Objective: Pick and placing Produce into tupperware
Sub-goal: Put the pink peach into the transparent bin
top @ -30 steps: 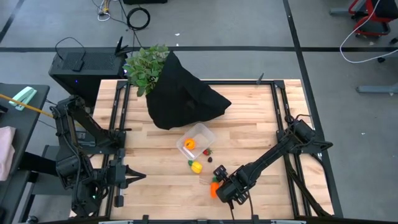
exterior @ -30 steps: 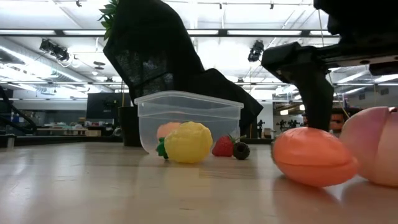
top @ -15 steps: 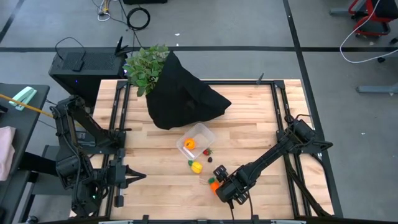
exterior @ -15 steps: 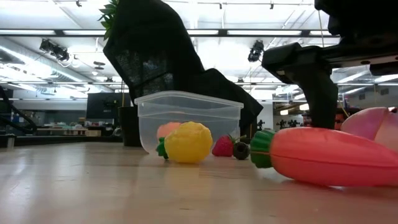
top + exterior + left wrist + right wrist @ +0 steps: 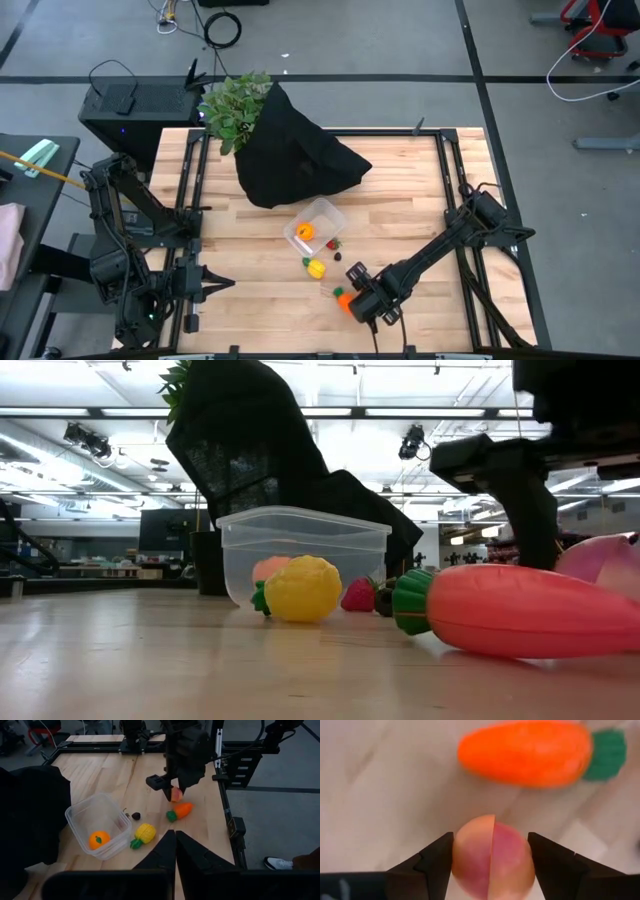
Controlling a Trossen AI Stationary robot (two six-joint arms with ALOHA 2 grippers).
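With the pink-red fruit (image 5: 492,856) clamped between my right gripper (image 5: 491,857) fingers near the table's front edge, I judge the pick done; next comes a lift toward the tupperware (image 5: 316,227). Carrot (image 5: 530,752) lies just beside, yellow piece (image 5: 316,267) and berries (image 5: 133,815) between. Left gripper (image 5: 170,851) waits closed.

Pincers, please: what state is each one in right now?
Left pincer: shut, holding nothing.
Right pincer: shut on the pink-red fruit.

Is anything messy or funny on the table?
Only the orange ball sits in the tupperware. The carrot, yellow piece and berries lie scattered on the wood beside it.
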